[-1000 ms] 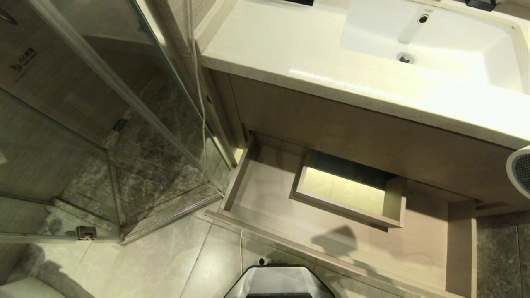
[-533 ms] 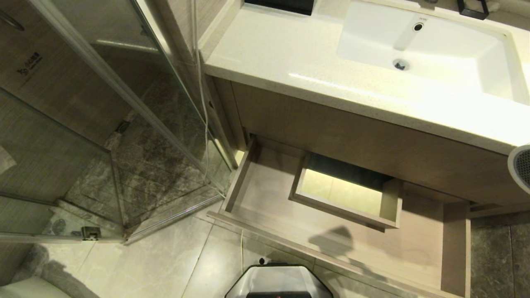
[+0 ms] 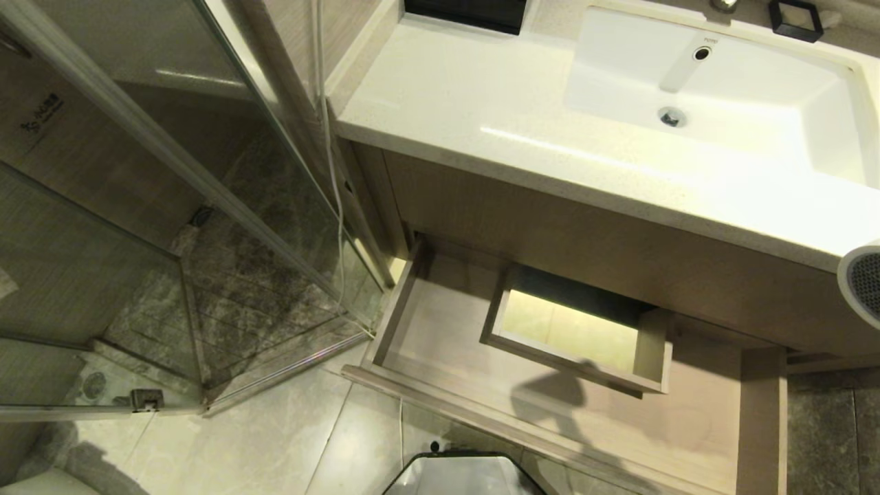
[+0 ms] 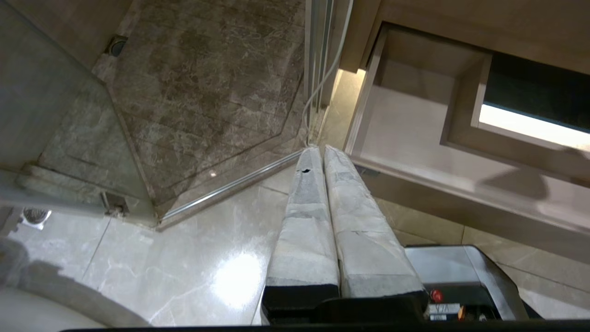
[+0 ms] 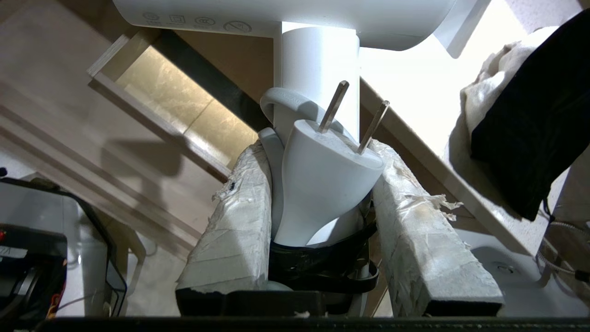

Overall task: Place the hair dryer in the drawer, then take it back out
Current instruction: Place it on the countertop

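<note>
The white hair dryer's round grilled end (image 3: 863, 285) pokes in at the right edge of the head view, level with the counter's front edge and above the drawer's right end. In the right wrist view my right gripper (image 5: 318, 154) is shut on the hair dryer's handle (image 5: 318, 60), with the bundled cord and the plug (image 5: 322, 184) pinched between the taped fingers. The light wood drawer (image 3: 440, 330) stands pulled out below the counter, with nothing on its floor around the boxed cut-out (image 3: 650, 354). My left gripper (image 4: 318, 151) is shut and empty, parked above the floor by the drawer's left front corner.
A white counter (image 3: 481, 89) with a sink (image 3: 756, 75) tops the cabinet. A glass shower enclosure (image 3: 172, 206) fills the left, with a white cord (image 3: 330, 172) hanging beside it. My base (image 3: 467, 474) stands just before the drawer front. A dark cloth bundle (image 5: 530, 115) hangs near the right gripper.
The whole head view has shifted, showing more of the counter's back, so the camera moved. The hair dryer stays at the right edge in my right gripper.
</note>
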